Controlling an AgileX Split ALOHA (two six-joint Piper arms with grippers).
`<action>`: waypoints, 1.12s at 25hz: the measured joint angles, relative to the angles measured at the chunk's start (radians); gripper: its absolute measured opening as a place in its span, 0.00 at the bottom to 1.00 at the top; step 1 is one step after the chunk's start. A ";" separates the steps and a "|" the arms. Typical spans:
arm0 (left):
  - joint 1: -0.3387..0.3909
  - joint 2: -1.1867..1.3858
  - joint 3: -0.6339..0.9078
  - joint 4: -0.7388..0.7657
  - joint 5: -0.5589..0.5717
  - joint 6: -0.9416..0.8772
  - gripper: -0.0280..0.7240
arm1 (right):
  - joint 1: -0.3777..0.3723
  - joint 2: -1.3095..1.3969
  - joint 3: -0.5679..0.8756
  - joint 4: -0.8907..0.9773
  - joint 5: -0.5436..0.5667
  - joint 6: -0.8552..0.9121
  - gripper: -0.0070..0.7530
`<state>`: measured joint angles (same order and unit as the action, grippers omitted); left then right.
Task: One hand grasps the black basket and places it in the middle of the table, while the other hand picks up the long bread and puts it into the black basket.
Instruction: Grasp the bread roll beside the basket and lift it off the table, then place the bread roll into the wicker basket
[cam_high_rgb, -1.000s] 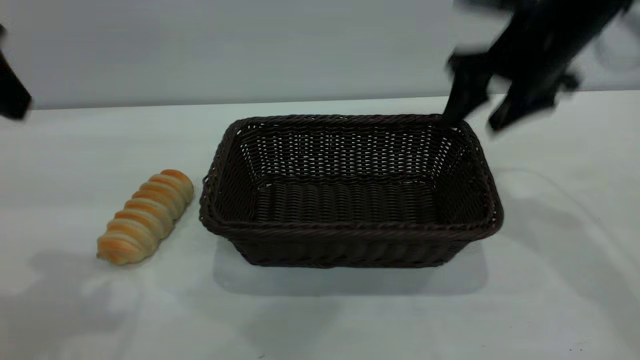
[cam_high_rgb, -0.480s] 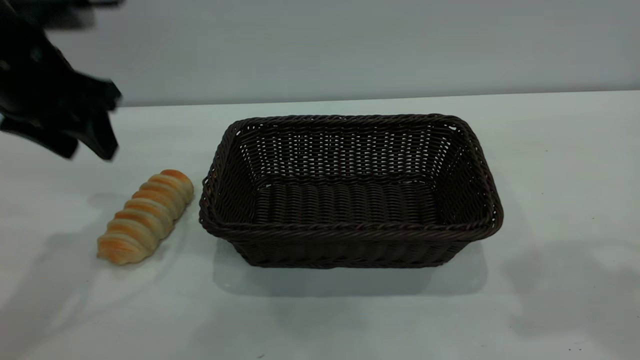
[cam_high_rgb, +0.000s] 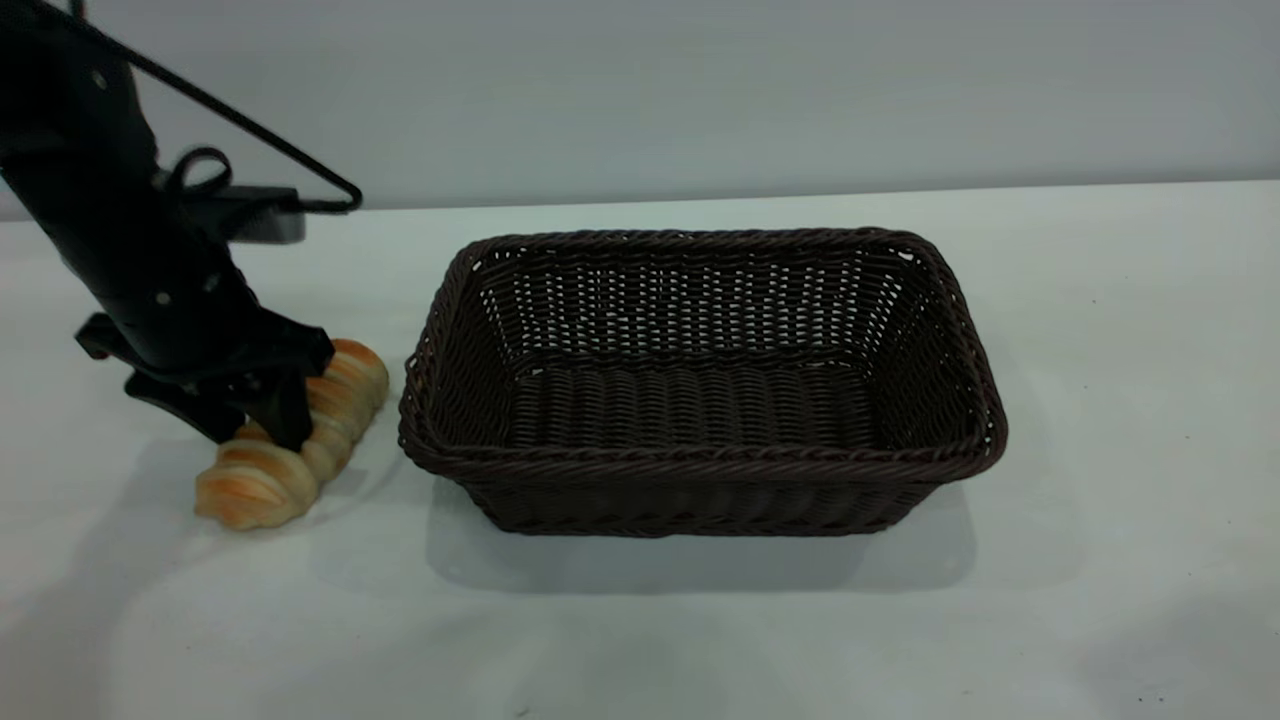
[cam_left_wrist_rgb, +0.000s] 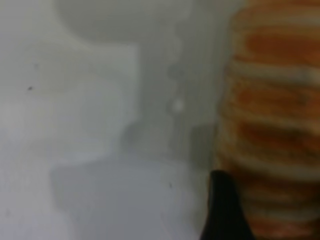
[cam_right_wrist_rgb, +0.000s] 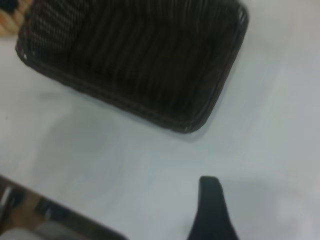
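Left gripper (cam_high_rgb: 255, 420) down over the middle of the long bread (cam_high_rgb: 290, 440), one black finger (cam_high_rgb: 285, 412) on the near flank of the roll, the other (cam_high_rgb: 190, 410) on the far flank toward the table edge. Fingers straddling the loaf; whether already clenched on it or merely spread around it, cannot tell. In the left wrist view, a single dark fingertip (cam_left_wrist_rgb: 225, 210) pressed right against the ridged orange-and-cream crust of the bread (cam_left_wrist_rgb: 272, 115). Roll lying flat on the table (cam_high_rgb: 700, 630), angled, its far end just beside the left short side of the black basket (cam_high_rgb: 700, 385), not touching it as far as can be seen. Black cabling (cam_high_rgb: 250, 130) looping out from the arm above the gripper.

Basket upright near the middle of the tabletop, open side up.

Right gripper out of the exterior view; in the right wrist view only one dark finger (cam_right_wrist_rgb: 212, 210) visible, held above bare tabletop (cam_right_wrist_rgb: 125, 160), with the basket (cam_right_wrist_rgb: 140, 60) farther off. Open, not clenched.
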<state>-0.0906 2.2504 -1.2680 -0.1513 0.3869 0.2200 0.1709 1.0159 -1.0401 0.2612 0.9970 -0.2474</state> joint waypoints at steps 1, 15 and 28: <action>0.000 0.013 -0.010 0.000 0.001 0.000 0.73 | 0.000 -0.042 -0.001 -0.020 0.003 0.015 0.72; 0.000 -0.124 -0.016 0.040 0.088 0.002 0.20 | 0.000 -0.340 0.123 -0.184 0.220 0.205 0.69; -0.356 -0.479 -0.127 0.000 0.158 0.000 0.20 | 0.000 -0.739 0.427 -0.163 0.241 0.265 0.69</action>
<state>-0.4470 1.7711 -1.3949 -0.1510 0.5444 0.2198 0.1709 0.2766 -0.6136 0.0978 1.2377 0.0173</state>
